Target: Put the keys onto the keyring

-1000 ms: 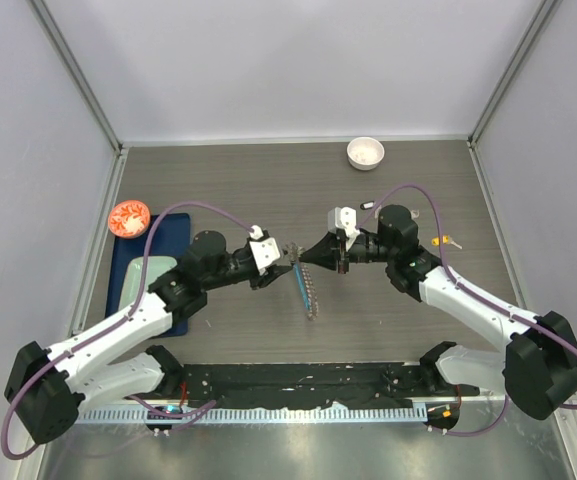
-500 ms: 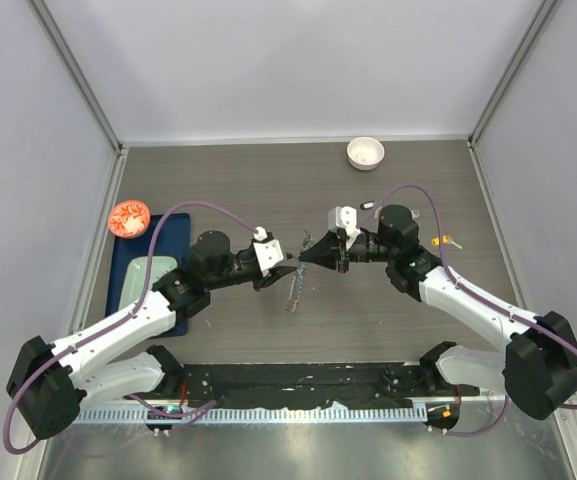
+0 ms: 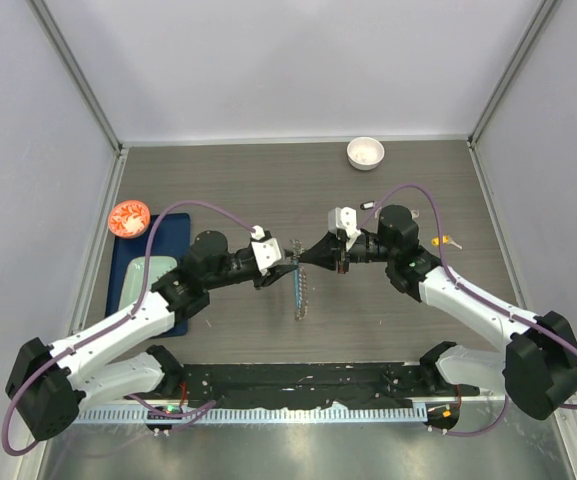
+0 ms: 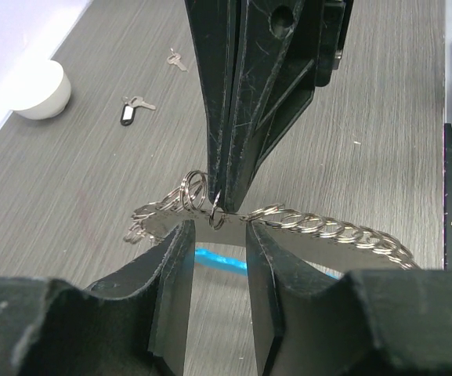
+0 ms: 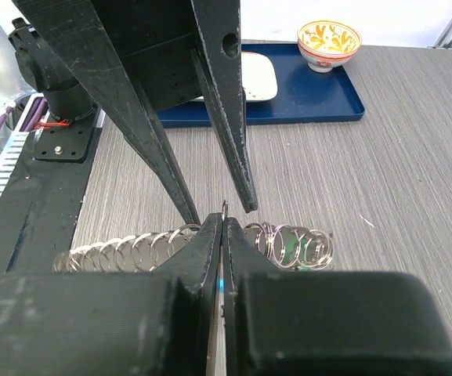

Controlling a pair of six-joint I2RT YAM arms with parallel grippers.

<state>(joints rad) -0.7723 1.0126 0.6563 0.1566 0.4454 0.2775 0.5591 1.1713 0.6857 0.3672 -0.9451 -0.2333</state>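
Note:
The keyring (image 3: 299,290) hangs between my two grippers at the table's middle, a chain of silver links (image 4: 320,225) with a blue segment (image 4: 219,261) below. My right gripper (image 3: 306,260) is shut on one small ring of the keyring (image 5: 224,210). My left gripper (image 3: 286,266) is open, and its fingertips (image 4: 180,235) stand either side of that ring without touching it. A green-tagged key hangs among the links (image 5: 294,247). A black-tagged key (image 4: 134,107) and a plain key (image 4: 175,59) lie on the table.
A small white bowl (image 3: 365,152) stands at the back. A blue tray (image 3: 133,275) at the left holds a white dish, with an orange patterned bowl (image 3: 128,217) at its far end. A yellow-tagged key (image 3: 447,241) lies right of my right arm.
The hanging part of the keyring has swung left, then back toward the middle. My left gripper has edged slightly right, toward the right gripper.

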